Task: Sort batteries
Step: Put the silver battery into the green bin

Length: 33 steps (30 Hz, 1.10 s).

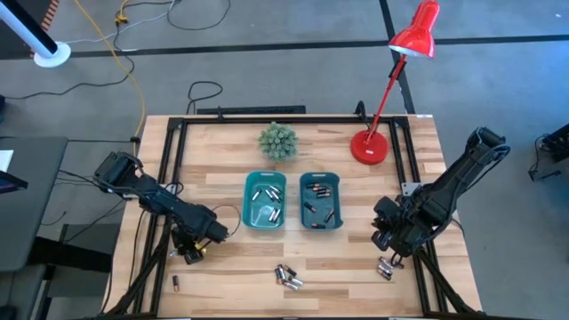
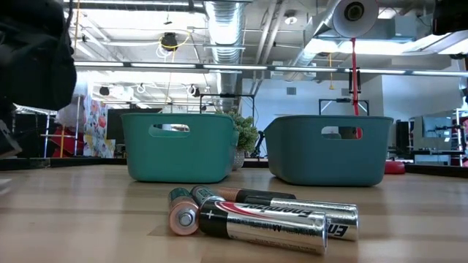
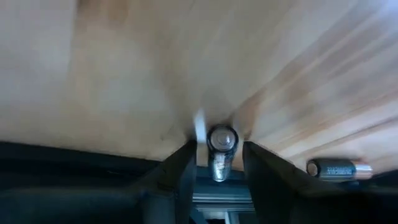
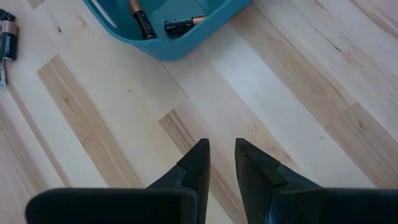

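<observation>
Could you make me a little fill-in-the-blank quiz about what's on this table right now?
1. The two bins in the middle of the table are coloured ____.
2. The lamp at the back is coloured ____.
3. The left gripper has a ____ between its fingers.
4. Between the right gripper's fingers there is ____.

Missing words: teal; red; battery; nothing

Two teal bins (image 1: 265,201) stand side by side at the surface's (image 1: 222,276) middle, a narrow gap between them. Plant (image 1: 277,141) and red lamp (image 1: 370,147) block the far edge. Near-edge wood lies mostly open beside loose batteries (image 1: 287,276).
</observation>
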{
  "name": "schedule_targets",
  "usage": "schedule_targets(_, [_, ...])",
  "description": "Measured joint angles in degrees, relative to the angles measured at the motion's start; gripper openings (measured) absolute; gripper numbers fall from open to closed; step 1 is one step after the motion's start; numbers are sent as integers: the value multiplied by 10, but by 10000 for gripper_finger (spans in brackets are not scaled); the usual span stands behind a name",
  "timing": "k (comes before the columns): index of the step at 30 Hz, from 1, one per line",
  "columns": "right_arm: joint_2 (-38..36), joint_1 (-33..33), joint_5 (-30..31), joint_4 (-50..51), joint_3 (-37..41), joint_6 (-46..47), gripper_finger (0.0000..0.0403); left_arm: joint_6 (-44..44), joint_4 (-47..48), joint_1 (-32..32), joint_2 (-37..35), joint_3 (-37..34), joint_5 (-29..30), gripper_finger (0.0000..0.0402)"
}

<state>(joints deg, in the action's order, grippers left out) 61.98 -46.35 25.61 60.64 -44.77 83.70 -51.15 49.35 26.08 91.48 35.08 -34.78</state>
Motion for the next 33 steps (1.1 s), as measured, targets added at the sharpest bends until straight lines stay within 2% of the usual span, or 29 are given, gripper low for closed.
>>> schedule_targets(5, [0, 0, 0, 0, 0, 3, 93, -5, -6, 20, 0, -5, 1, 108])
schedule_targets(10, [0, 0, 0, 2, 0, 3, 93, -4, -3, 25, 0, -6, 7, 40])
schedule_targets(18, [0, 0, 0, 2, 0, 3, 93, -30, -6, 26, -9, -6, 24, 38])
schedule_targets(25, [0, 0, 0, 6, 0, -1, 93, -79, 8, 26, -90, 16, 136, 38])
schedule_targets(30, [0, 0, 0, 6, 0, -2, 93, -139, 54, 17, -189, 33, 202, 38])
schedule_targets(33, [0, 0, 0, 6, 0, -2, 93, -172, 69, 1, -255, 47, 264, 38])
